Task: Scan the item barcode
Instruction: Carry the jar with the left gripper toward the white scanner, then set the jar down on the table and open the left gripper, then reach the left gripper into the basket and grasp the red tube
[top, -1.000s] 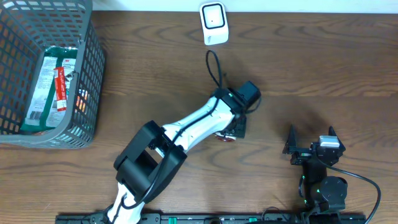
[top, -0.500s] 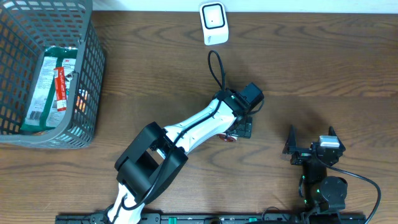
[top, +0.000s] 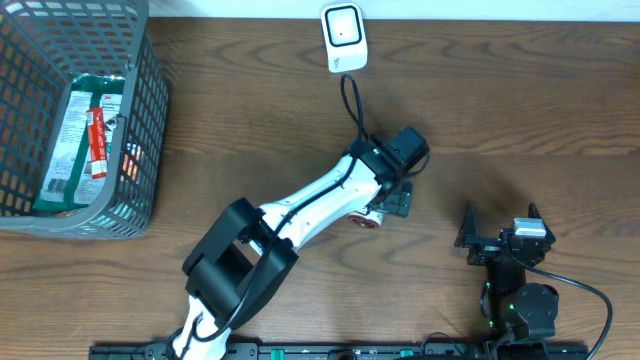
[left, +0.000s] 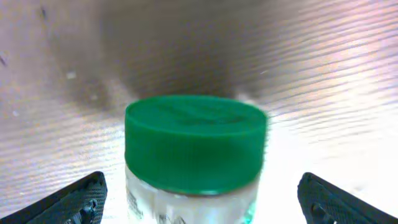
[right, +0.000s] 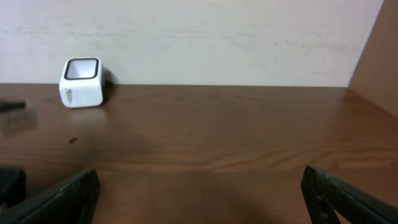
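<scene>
Since the earlier frame my left gripper (left: 202, 202) has shifted toward 2 o'clock and spread wide. The green-lidded jar (left: 196, 140) lies on its side between its fingers, clear of both. Scanner (top: 342, 37) lies at 12 o'clock. Right gripper (top: 500, 222) is wide and farther off.

Left wrist view: the jar (left: 196, 143) runs off the bottom edge, and its label (left: 146, 202) print is way too smeared to read. Overhead it's basically buried under the left arm (top: 320, 195), only a reddish sliver peeks out. The basket (top: 150, 120) gets clipped top and left, packet (top: 75, 130) text too tiny. Blurry dark blob (right: 13, 115) at the right wrist view's left edge, can't tell what.
</scene>
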